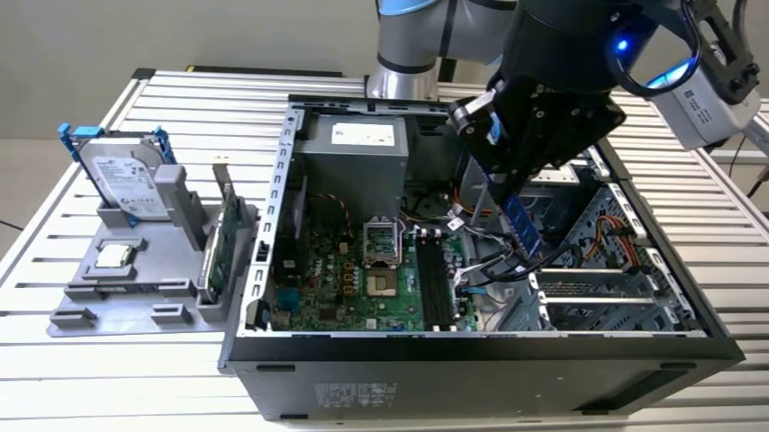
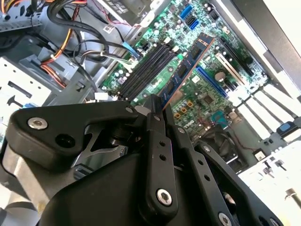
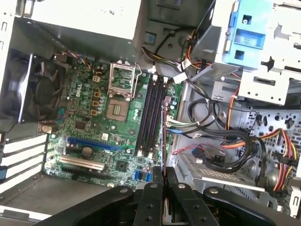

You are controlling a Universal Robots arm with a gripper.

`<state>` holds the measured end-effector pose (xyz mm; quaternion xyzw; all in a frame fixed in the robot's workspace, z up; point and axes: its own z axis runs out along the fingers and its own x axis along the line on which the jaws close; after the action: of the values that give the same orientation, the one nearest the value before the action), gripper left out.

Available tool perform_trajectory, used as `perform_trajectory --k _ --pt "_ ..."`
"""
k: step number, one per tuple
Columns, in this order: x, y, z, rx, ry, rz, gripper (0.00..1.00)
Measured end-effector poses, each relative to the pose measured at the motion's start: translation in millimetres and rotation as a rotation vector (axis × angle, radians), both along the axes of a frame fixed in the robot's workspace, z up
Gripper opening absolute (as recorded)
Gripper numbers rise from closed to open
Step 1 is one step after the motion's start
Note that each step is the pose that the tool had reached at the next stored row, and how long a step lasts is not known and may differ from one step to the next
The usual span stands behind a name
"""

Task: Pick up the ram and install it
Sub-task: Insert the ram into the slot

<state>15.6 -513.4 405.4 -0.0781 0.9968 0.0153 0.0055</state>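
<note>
Jaws clamped on the ram (image 1: pixel 520 220), gripping it near the middle so the blue stick lies roughly level over the open computer case (image 1: pixel 481 360). That leaves the lower edge clear to reach the board. In the exterior view the stick sits near centre, just toward 3 o'clock of the black memory slots (image 1: pixel 433 279), above them and not seated. The second wrist view has the ram (image 2: pixel 188 66) reaching out from the jaw tips over the motherboard (image 2: pixel 207 94), chips facing the camera. It runs roughly parallel to the memory slots (image 2: pixel 146 70), probably so it can go straight in. The first wrist view catches the ram (image 3: pixel 163 136) edge-on, a thin line close beside the memory slots (image 3: pixel 150 117). Which slot it is meant for I cannot tell. The grey holder (image 1: pixel 121 288) on the table (image 1: pixel 121 387) at 9 o'clock keeps the hard drive (image 1: pixel 121 175) and green expansion card (image 1: pixel 222 238) upright, within reach from above. Hard to make out: the ram's near end in the exterior view merges with cables (image 1: pixel 505 265). The gripped middle is covered by the black linkage, and the slot latches are unreadable. The arm's body blocks the case's far corner at 1 o'clock.
</note>
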Motion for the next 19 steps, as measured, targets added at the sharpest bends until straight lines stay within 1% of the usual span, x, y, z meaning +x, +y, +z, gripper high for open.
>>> perform_trajectory --k 4,9,15,19 --pt "0.0 0.0 0.0 0.0000 0.0000 -0.031 0.00" --pt "0.0 0.0 0.0 0.0001 0.0002 -0.060 0.00" --pt "0.0 0.0 -0.3 0.0000 0.0001 -0.063 0.00" --pt "0.0 0.0 -2.7 0.0001 0.0001 -0.063 0.00"
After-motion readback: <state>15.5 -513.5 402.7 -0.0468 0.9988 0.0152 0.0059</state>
